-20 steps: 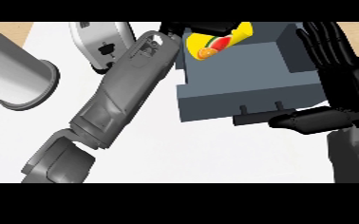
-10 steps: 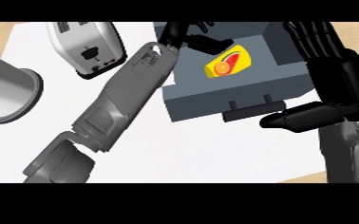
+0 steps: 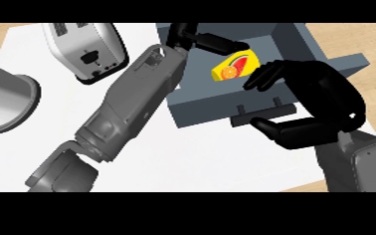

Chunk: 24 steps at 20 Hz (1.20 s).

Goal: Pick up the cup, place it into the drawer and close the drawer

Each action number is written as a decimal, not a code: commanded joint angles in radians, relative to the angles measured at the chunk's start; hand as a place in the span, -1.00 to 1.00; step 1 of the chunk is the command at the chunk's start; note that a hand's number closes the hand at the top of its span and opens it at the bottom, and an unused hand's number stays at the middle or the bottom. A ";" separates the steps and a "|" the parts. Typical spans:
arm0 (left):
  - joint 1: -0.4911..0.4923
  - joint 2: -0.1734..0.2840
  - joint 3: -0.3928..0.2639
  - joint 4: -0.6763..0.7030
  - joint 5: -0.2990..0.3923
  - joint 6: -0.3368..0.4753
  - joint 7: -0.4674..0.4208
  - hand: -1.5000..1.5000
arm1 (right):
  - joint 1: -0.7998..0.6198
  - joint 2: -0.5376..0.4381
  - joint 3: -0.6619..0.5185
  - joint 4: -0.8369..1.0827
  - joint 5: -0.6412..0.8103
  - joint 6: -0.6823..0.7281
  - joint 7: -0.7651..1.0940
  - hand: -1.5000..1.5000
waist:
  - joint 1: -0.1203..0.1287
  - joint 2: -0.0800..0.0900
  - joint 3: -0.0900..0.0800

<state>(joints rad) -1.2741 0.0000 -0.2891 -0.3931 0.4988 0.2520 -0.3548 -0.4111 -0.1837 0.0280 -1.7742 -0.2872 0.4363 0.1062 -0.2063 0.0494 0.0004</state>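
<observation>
Resting on white counter [image 3: 220, 154], grey drawer [image 3: 213, 99] holding cup [image 3: 236, 67], toaster [image 3: 86, 50], right hand [image 3: 323, 104] curled empty, left hand [image 3: 198, 39] unclear.

My left hand [image 3: 197, 38], at the upper middle, is black, and the forearm [image 3: 132, 107] behind it is grey, running down to the lower left. My right hand [image 3: 320, 104], at the right, is black too, with a grey forearm at the lower right corner. The drawer [image 3: 209, 87] at the upper right is slate blue-grey, its handle [image 3: 262, 114] darker grey. Inside it, the cup [image 3: 236, 67] is bright yellow with a red and orange fruit-slice pattern and a touch of green. The toaster [image 3: 86, 47] at the upper left is silver with black trim. The pot [image 3: 13, 99] at the left edge is plain grey. The counter [image 3: 220, 154] is white, with tan wood showing at the top corners.
</observation>
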 commanded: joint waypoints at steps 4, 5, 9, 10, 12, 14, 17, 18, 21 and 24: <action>0.008 0.000 0.028 -0.024 0.110 0.035 -0.117 -1.00 | 0.045 -0.138 0.136 -0.005 0.027 0.212 0.086 1.00 | 0.037 -0.013 -0.001; 0.010 0.000 0.019 -0.021 0.109 0.049 -0.120 -1.00 | 0.027 -0.162 0.140 0.010 0.058 0.217 0.105 1.00 | 0.070 -0.020 -0.001; -0.025 0.000 0.033 0.011 0.128 0.081 -0.127 -1.00 | 0.113 -0.204 0.168 -0.027 0.198 0.200 0.112 -1.00 | 0.107 -0.032 0.001; -0.015 0.000 0.046 0.025 0.127 0.076 -0.155 -1.00 | 0.078 -0.216 0.166 -0.037 0.285 0.181 0.078 -1.00 | 0.116 -0.027 0.001; 0.000 0.000 0.045 0.020 0.147 0.071 -0.144 -1.00 | 0.069 -0.214 0.195 -0.017 0.404 0.137 0.064 -1.00 | 0.143 -0.032 0.001; 0.036 0.000 0.056 0.012 0.157 0.035 -0.190 -1.00 | 0.125 -0.212 0.226 0.063 0.513 0.100 -0.034 -1.00 | 0.166 -0.031 0.001; 0.065 0.000 0.067 -0.018 0.163 0.006 -0.194 -1.00 | 0.146 -0.169 0.279 0.178 0.639 -0.002 -0.080 -1.00 | 0.201 -0.040 0.001; 0.048 0.001 0.078 -0.013 0.157 -0.003 -0.191 -1.00 | 0.128 -0.146 0.314 0.219 0.669 -0.015 -0.064 -1.00 | 0.205 -0.039 0.000; 0.109 0.024 0.078 -0.046 0.162 -0.042 -0.196 -1.00 | 0.087 -0.152 0.337 0.413 0.730 -0.030 -0.162 -1.00 | 0.232 -0.040 0.001; 0.146 0.039 0.076 -0.092 0.157 -0.050 -0.213 -1.00 | 0.007 -0.094 0.363 0.609 0.802 -0.095 -0.205 -1.00 | 0.261 -0.038 0.001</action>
<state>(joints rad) -1.1603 0.0217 -0.2175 -0.4501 0.6571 0.2259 -0.5533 -0.3360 -0.3246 0.3535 -1.3808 0.4178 0.4056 -0.0340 0.0197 0.0093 0.0011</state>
